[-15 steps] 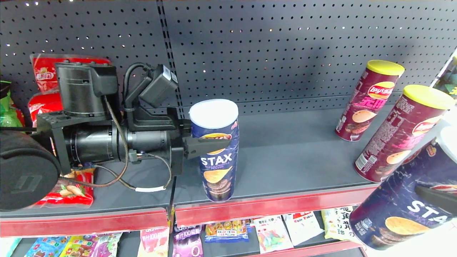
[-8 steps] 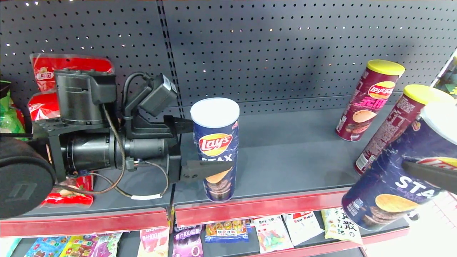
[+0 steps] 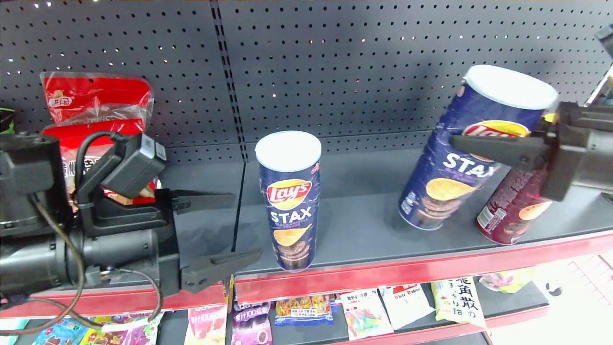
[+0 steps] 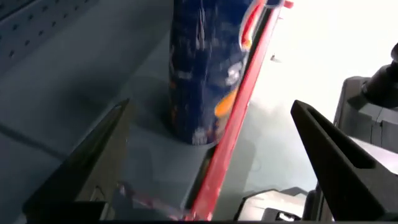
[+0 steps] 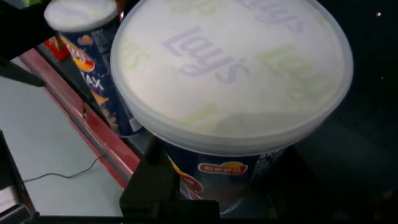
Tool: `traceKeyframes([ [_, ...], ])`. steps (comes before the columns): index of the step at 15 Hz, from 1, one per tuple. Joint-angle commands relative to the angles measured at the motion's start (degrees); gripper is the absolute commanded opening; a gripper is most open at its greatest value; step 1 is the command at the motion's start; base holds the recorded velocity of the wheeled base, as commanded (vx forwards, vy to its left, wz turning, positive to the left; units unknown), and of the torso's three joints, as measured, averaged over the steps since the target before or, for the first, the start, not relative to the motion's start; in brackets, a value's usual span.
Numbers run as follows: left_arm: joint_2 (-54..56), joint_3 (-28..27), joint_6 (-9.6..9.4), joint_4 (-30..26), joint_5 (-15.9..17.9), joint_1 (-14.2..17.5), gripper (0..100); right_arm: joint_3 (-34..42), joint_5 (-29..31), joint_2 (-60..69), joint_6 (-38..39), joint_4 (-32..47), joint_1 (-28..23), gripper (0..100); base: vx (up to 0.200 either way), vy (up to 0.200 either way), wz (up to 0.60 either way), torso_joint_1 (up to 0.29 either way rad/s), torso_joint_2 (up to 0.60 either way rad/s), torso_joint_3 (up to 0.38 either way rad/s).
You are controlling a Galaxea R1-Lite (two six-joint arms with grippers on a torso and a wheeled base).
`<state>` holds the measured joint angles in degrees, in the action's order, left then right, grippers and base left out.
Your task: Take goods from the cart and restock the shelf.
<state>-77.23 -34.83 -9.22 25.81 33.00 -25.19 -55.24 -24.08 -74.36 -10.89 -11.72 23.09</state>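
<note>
Grey pegboard (image 3: 359, 72) backed a grey shelf (image 3: 364, 211) with a red front lip (image 3: 383, 275). An upright blue chip can (image 3: 289, 199) stood at that lip, white lid on. The left gripper (image 3: 245, 225) hung to the left of this can, near it but not touching, its two fingers spread wide with nothing between them. To the right of the upright can, and apart from it, the right gripper (image 3: 471, 143) clamped a second blue chip can (image 3: 445, 187) around its upper part, one finger lying across the label. This held can leaned, lid tipped away from the upright can, its base low at the shelf; whether it touched could not be told. A maroon can (image 3: 512, 211) stood just past it, partly hidden. Far to the left, a red snack bag (image 3: 96, 103) leaned on the pegboard.
</note>
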Motion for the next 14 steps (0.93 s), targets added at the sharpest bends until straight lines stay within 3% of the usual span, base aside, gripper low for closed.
traceKeyframes([
  [1,8.06,5.21,2.36,0.03,-2.85,0.4,100,-7.69,0.08,-11.95,-0.01,-2.7,3.89,0,0.0,0.0,0.0,0.0,0.0,0.0],
  [3,12.63,8.81,4.21,-0.14,-3.12,0.4,100,-16.13,-0.62,-19.5,-0.01,-2.87,4.95,0,0.0,0.0,0.0,0.0,0.0,0.0],
  [5,14.47,9.08,6.32,-0.23,-3.29,0.49,100,-22.72,-1.41,-25.31,-0.01,-2.79,6.44,0,0.0,0.0,0.0,0.0,0.0,0.0],
  [8,14.65,9.08,7.19,-0.14,-5.58,0.49,100,-29.14,-1.41,-31.9,-0.36,-2.7,8.64,0,0.0,0.0,0.0,0.0,0.0,0.0],
  [14,15.7,10.22,7.55,-0.14,-6.63,0.4,100,-31.51,-1.5,-36.64,-3.0,-2.79,10.84,0,0.0,0.0,0.0,0.0,0.0,0.0],
])
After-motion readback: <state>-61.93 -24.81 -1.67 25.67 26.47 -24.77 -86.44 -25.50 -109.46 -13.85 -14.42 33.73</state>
